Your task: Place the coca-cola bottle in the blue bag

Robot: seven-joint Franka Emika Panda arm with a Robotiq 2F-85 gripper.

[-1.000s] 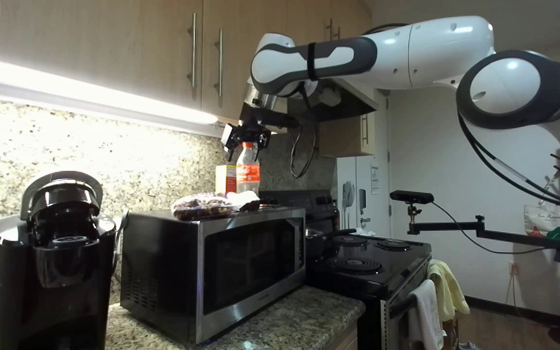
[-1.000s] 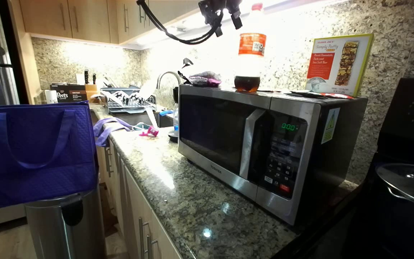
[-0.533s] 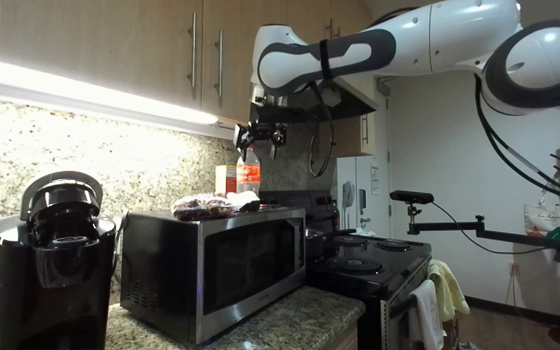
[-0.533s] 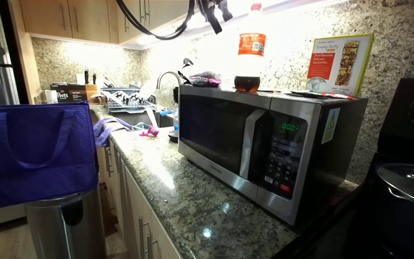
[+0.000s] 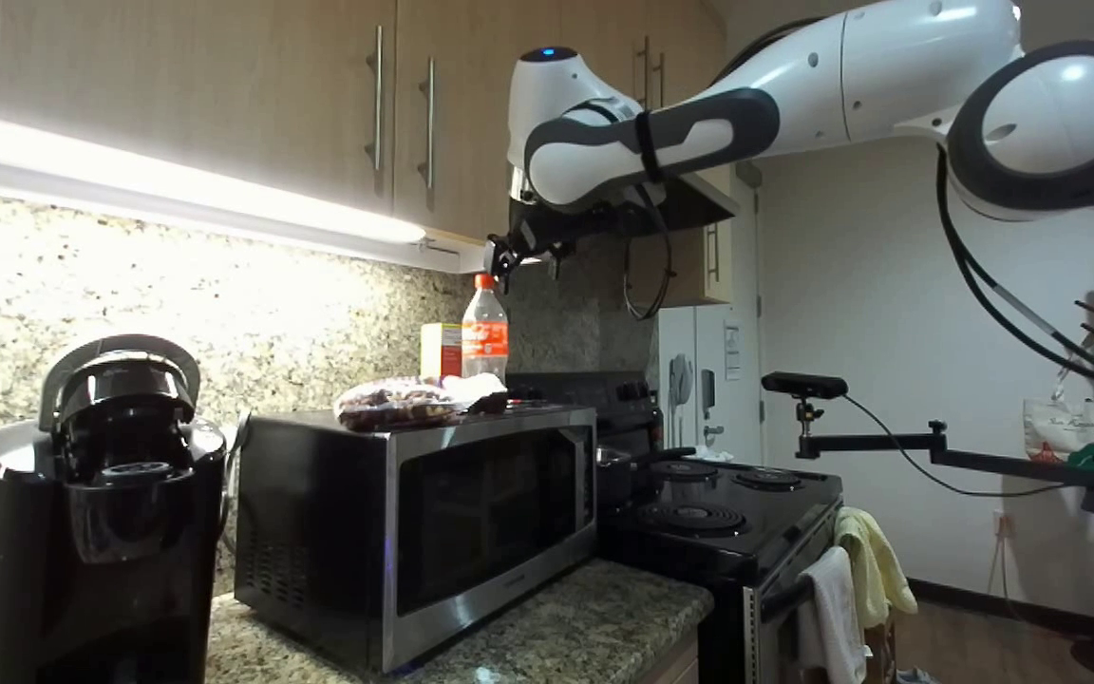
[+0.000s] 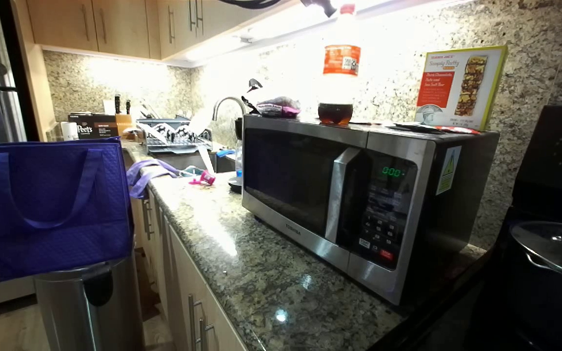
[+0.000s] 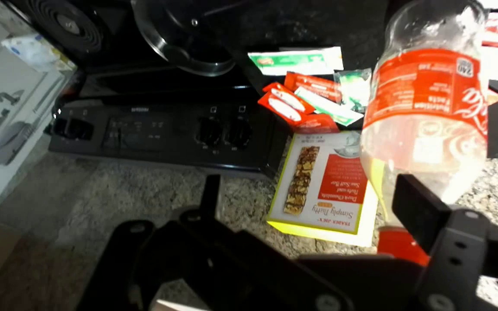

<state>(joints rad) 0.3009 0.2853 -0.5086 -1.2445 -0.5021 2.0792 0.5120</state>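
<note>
The coca-cola bottle (image 5: 484, 334) with its red label and red cap stands upright on top of the microwave in both exterior views (image 6: 342, 59). My gripper (image 5: 530, 273) is open and empty, just above and to one side of the bottle's cap. In an exterior view only a dark bit of my gripper and a black cable show at the top edge. In the wrist view the bottle (image 7: 426, 86) is at the right; one finger overlaps its neck, and the gap between the fingertips (image 7: 310, 188) holds nothing. The blue bag (image 6: 108, 204) stands on a steel bin at the left, its inside hidden.
The microwave (image 5: 490, 513) sits on the granite counter (image 6: 242, 263). A snack-bar box (image 7: 318, 181) and several small packets (image 7: 314, 95) are near the bottle. A plastic food bag (image 5: 405, 401) lies at the microwave's edge. Cabinets (image 5: 471, 114) hang close behind the arm; a coffee maker (image 5: 101, 532) stands beside.
My gripper has moved off the bottle's cap, to the right in an exterior view, and has tilted. It has risen nearly out of frame in an exterior view. The bottle stays in place.
</note>
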